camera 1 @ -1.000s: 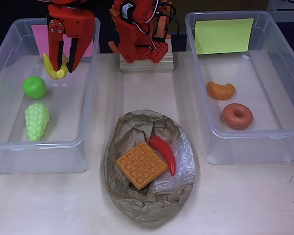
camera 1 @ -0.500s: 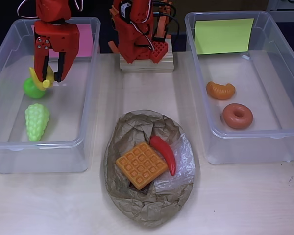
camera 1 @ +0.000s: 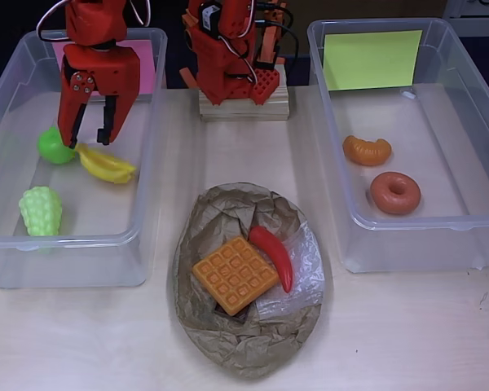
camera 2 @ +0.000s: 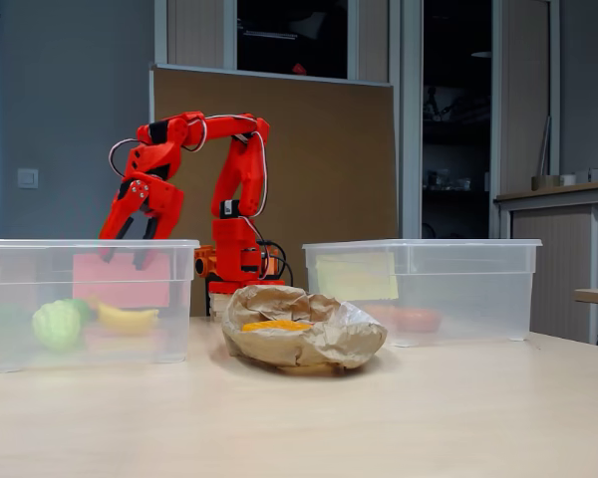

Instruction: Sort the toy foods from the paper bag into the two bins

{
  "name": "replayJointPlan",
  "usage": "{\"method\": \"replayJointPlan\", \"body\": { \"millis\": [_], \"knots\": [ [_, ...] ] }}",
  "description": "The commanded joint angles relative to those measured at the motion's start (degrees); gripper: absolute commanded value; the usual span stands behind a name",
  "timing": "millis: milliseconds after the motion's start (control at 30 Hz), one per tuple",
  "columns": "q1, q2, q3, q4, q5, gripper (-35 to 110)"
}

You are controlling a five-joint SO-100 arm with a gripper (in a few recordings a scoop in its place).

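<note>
My gripper (camera 1: 88, 138) hangs with fingers spread and empty over the pink-card bin (camera 1: 8, 90), above the bananas (camera 1: 106, 165). The waffle (camera 1: 235, 274) lies flat on the paper bag (camera 1: 228, 342); it looks light, stiff and glossy, so I judge its opposite edges the best hold.

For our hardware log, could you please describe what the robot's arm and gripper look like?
The arm is bright red-orange plastic with blocky segments, and thin white and dark cables loop between its joints. The gripper is the same red, with two tapered fingers and small round screw holes in its body. The base stands on a pale wooden block.
</note>
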Motion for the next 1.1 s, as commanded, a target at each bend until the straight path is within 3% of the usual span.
{"method": "replayJointPlan", "body": {
  "millis": [0, 333, 533, 833, 1067],
  "knots": [
    [-3.2, 5.5, -2.2, 2.1, -1.0, 16],
    [-19.3, 8.4, -18.1, 7.0, -6.2, 16],
    [-28.1, 3.5, -17.8, 4.7, 6.8, 0],
    [-42.3, -2.7, -16.2, 5.1, 30.2, 3],
    [-50.9, -6.2, -13.9, 1.3, 27.9, 0]
  ]
}}
